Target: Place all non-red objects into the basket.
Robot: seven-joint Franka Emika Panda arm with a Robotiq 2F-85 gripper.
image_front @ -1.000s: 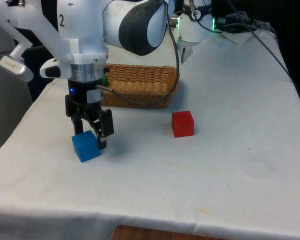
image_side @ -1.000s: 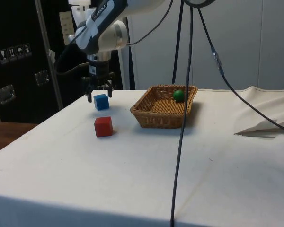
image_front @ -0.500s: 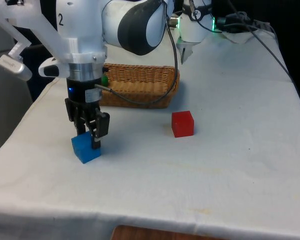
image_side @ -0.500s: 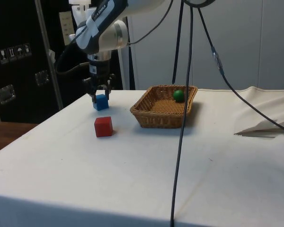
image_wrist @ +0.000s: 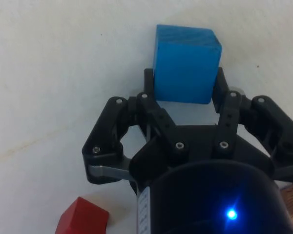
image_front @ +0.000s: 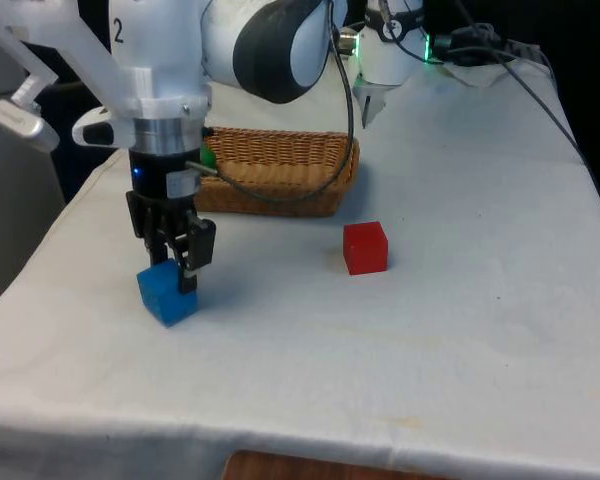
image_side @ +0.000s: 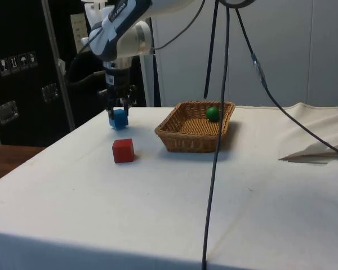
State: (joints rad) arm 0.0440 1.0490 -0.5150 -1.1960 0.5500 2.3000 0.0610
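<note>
Front view: we see the claw (image_front: 170, 262) pinching the blue cube (image_front: 167, 293) just over the tabletop (image_front: 460, 300); red cube (image_front: 365, 247) well apart toward the front view's right; basket (image_front: 280, 170) behind.
Side view: we read no clear writing, though the dark cabinet (image_side: 17, 84) carries small stickers; green ball (image_side: 212, 113) lies in the basket (image_side: 194, 134); white cloth, faintly creased.
Wrist view: fingers (image_wrist: 148, 87) press the blue cube's (image_wrist: 186, 63) sides.

The blue cube (image_front: 168, 294) sits between the jaws, at the front view's left. The basket (image_front: 280, 170), holding a ball (image_side: 213, 113), stands behind it. A second cube (image_front: 365, 247) lies right, on the surface (image_front: 460, 300).
</note>
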